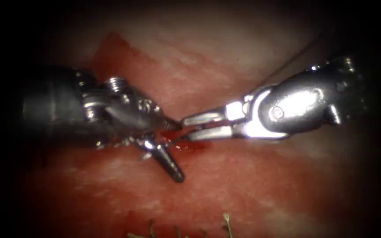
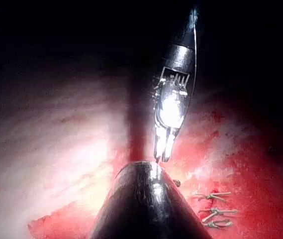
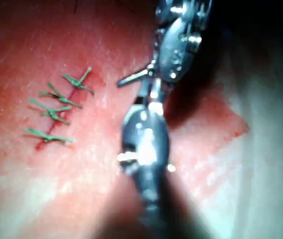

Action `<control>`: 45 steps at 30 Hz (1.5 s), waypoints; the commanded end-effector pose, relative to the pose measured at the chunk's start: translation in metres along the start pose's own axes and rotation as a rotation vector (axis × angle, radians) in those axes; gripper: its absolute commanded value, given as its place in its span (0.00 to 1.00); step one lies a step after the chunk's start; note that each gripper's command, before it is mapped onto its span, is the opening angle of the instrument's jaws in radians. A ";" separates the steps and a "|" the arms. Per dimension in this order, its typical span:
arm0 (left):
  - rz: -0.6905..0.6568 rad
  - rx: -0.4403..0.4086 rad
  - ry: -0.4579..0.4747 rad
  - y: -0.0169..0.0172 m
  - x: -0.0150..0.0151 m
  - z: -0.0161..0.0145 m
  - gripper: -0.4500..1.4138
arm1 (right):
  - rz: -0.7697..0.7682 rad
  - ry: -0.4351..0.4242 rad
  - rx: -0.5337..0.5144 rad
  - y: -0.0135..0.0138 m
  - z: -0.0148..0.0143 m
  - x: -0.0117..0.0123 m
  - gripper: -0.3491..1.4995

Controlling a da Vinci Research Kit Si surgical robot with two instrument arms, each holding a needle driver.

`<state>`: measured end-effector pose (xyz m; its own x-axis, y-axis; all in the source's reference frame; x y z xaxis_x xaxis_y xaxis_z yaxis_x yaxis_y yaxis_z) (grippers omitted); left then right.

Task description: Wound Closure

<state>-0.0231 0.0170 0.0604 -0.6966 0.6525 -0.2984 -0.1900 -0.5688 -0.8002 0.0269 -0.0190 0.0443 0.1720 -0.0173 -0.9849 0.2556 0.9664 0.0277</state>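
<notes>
The left tool point(image 1: 175, 147) lies over the cut point(image 1: 190, 146) from the left, open wide, one jaw pointing right and the other down, with nothing between them. The right tool point(image 1: 185, 128) meets it tip to tip from the right, its jaws a little apart just above the red fluid point(image 1: 197, 145). A thin dark sliver point(image 1: 176, 140) at the cut by its lower jaw may be the needle; I cannot tell for sure. A dark thread point(image 1: 289, 59) runs up past the right tool's wrist. In the left wrist view the right tool point(image 2: 162, 158) points at the tissue point(image 2: 56, 149).
Several finished green stitches point(image 3: 56, 109) close the cut beside the tools, also seen as knotted ends point(image 2: 215, 211) and as cut ends point(image 1: 226, 219) at the near edge. The left tool's open jaw point(image 3: 131, 77) sticks out sideways. Pale tissue point(image 1: 208, 53) lies beyond.
</notes>
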 end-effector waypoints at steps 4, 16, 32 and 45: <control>0.009 -0.025 0.005 -0.0002 0.0000 0.0008 0.32 | -0.006 0.003 0.005 -0.0011 0.0006 -0.0003 0.00; 0.014 -0.080 0.017 -0.0017 -0.0002 0.0007 0.00 | -0.015 0.004 0.007 -0.0018 0.0005 0.0002 0.00; -0.034 -0.055 0.333 -0.0021 0.0003 0.0010 0.00 | 0.264 -0.035 -0.228 -0.0017 -0.0002 0.0006 0.70; -0.073 -0.027 0.548 -0.0019 0.0002 0.0012 0.00 | 0.358 -0.014 -0.515 -0.0012 -0.0007 -0.0001 0.57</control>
<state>-0.0231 0.0181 0.0619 -0.2082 0.8619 -0.4623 -0.2069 -0.5008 -0.8405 0.0254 -0.0191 0.0438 0.1730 0.3281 -0.9287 -0.3196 0.9106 0.2622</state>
